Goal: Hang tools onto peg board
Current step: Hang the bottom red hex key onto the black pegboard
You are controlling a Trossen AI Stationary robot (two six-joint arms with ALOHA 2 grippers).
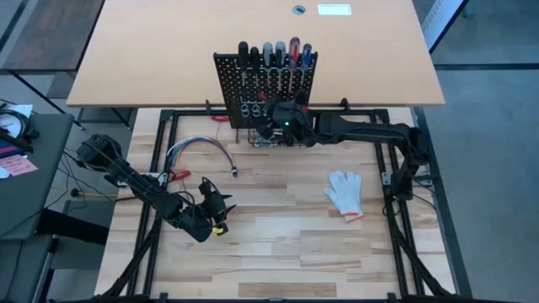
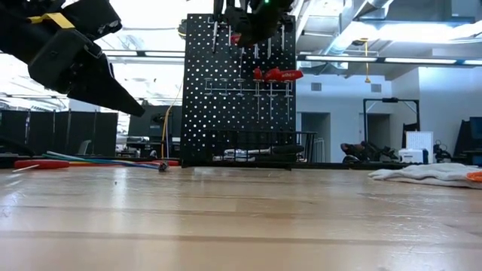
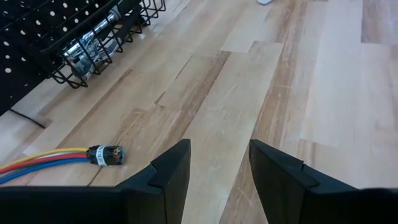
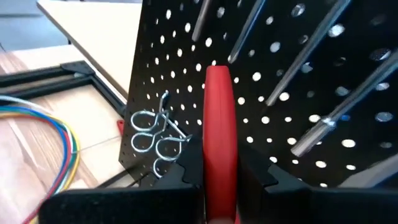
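Overhead, a pale wooden worktop (image 1: 286, 244) fills the view, with a black upright peg board (image 1: 261, 84) at twelve o'clock. Two dark arms work over it. The right gripper (image 4: 219, 171) hovers against the board's face, its fingers clamped on a red-handled tool (image 4: 219, 118), likely pliers. The left gripper (image 3: 217, 171) waits at eight o'clock, fingers apart and empty.

About six screwdrivers (image 1: 274, 55) already stand in the board's top row, handles black, grey, red and blue. A wire basket (image 3: 93, 43) at the board's base holds silvery metal pieces. One white glove (image 1: 345, 192) lies at three o'clock; one bundle of coloured cables (image 1: 198, 151) lies at ten o'clock.

The red-handled tool looks stiff, fairly light, with a grippy handle; holding it mid-handle, as now, seems steadiest. Several small wire rings (image 4: 152, 134) sit just beside it.
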